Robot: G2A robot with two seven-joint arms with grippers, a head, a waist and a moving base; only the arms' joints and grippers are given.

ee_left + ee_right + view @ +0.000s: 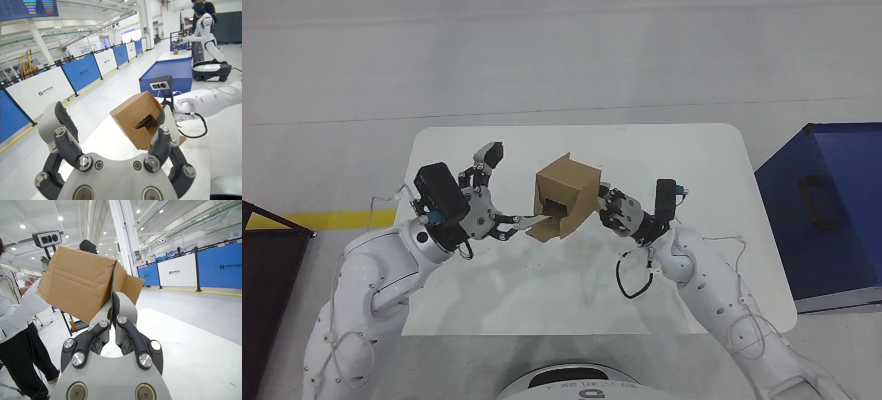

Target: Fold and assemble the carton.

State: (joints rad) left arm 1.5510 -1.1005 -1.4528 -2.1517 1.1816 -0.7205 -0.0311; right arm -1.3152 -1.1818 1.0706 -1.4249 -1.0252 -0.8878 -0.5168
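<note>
Right gripper [113,303] pinching carton [79,279] edge; left gripper [111,109] wide open beside it. White table [682,160]; blue-white barriers [85,70].

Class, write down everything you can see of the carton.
The carton is brown corrugated cardboard, creased, squared into a tilted box over the table. One end is open, flaps loose. The right end effector pinches one edge; the open left end effector has one finger at the open end.
</note>
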